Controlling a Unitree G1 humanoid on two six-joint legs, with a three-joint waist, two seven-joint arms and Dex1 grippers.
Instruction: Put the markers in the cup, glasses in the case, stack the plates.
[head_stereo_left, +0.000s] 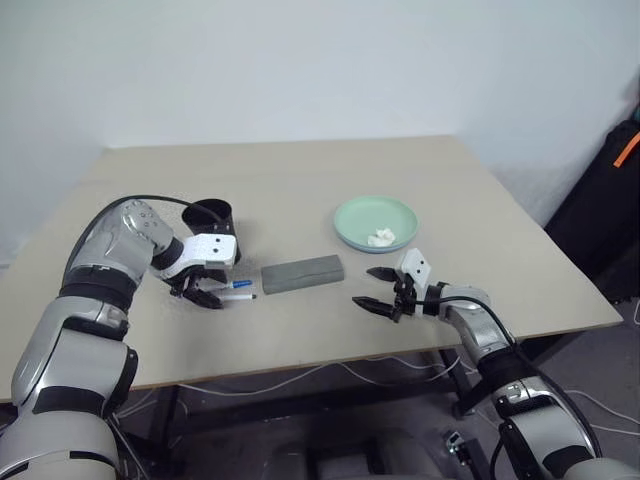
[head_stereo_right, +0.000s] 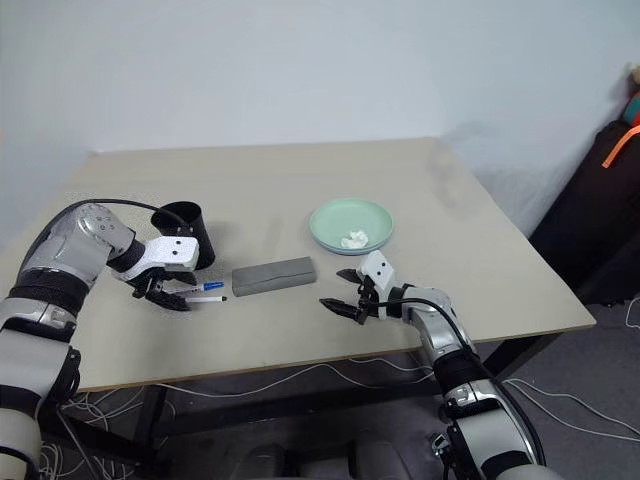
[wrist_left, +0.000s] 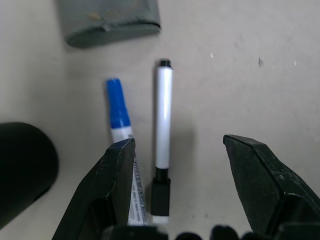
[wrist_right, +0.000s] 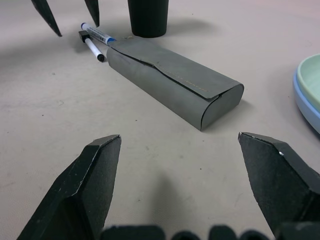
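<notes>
Two white markers (wrist_left: 162, 120), blue- and dark-capped, lie under the open left hand (wrist_left: 177, 165); right hand (wrist_right: 192, 170) open.

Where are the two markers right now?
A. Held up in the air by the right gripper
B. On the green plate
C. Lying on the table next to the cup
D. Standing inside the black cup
C: both markers lie flat on the table beside the black cup, under the open left gripper.
</notes>
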